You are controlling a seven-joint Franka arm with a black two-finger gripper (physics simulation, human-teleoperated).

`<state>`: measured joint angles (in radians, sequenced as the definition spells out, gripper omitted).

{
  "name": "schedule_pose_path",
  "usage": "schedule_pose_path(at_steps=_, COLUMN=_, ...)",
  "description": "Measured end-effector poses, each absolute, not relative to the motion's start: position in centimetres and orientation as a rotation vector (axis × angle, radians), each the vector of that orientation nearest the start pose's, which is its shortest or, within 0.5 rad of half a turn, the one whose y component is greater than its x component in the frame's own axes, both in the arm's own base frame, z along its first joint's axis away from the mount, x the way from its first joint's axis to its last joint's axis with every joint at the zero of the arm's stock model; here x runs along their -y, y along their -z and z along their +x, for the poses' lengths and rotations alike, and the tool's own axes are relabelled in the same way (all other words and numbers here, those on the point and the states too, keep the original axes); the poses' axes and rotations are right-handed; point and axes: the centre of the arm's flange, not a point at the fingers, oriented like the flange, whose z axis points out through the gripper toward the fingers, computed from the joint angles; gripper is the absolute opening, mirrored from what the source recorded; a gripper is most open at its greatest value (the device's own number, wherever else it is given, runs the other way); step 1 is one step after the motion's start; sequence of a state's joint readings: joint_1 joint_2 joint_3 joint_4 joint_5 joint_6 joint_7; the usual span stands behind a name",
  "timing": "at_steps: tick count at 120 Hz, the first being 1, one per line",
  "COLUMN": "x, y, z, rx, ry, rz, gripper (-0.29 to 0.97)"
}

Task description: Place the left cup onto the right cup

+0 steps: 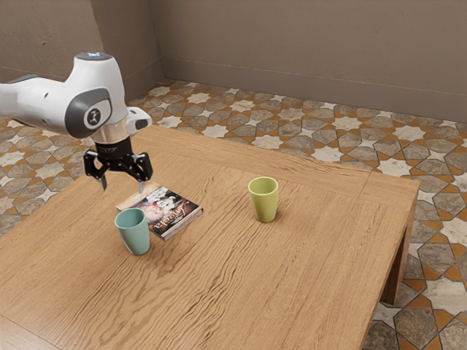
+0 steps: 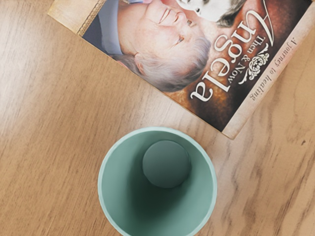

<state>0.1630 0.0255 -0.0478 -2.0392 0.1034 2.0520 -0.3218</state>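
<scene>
Hangs over the wooden table (image 1: 255, 292) in the left-centre of the exterior view: black gripper (image 1: 122, 184) at the end of the white arm (image 1: 51, 102), pointing down. Jaws spread apart, with no object between them and neither finger in contact with anything.

Below the gripper and a touch toward the exterior view's right, in the lower left of the frame: teal cup (image 1: 133, 230), upright on the table, mouth open upward. Clear air between its rim and the fingertips; beneath the jaws, not between them. From the wrist view, looking almost straight down into the teal cup (image 2: 157, 182): round rim, sloping inner wall, flat disc of the bottom.

Just beside the teal cup, toward the exterior view's right and slightly behind it: a book (image 1: 162, 210) lying flat, cover up, set at an angle to the table's edges. In the wrist view, a narrow strip of bare table (image 2: 44, 123) between the book (image 2: 197, 54) and the cup's rim, so near but apart. On the cover, a smiling grey-haired face and the word "Angela" in pale lettering.

Well apart, right of centre in the exterior view: green cup (image 1: 263, 198), upright on the table, mouth open upward. Beyond the table's far edge, patterned tile floor (image 1: 328, 124).
</scene>
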Motion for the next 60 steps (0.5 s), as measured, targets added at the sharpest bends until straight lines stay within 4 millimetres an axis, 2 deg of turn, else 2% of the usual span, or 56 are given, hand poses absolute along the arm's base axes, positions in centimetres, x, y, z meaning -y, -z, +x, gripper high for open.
schedule_pose_path(at_steps=17, x=-4.9, y=-41.8, z=54.9, rx=0.553, ry=0.000, rz=-3.001, gripper=0.68)
schedule_pose_path(at_steps=47, x=1.1, y=-40.3, z=55.0, rx=0.425, ry=0.013, rz=-3.027, gripper=0.68)
schedule_pose_path(at_steps=60, x=2.2, y=-39.5, z=55.0, rx=0.413, ry=0.013, rz=-3.034, gripper=0.68)
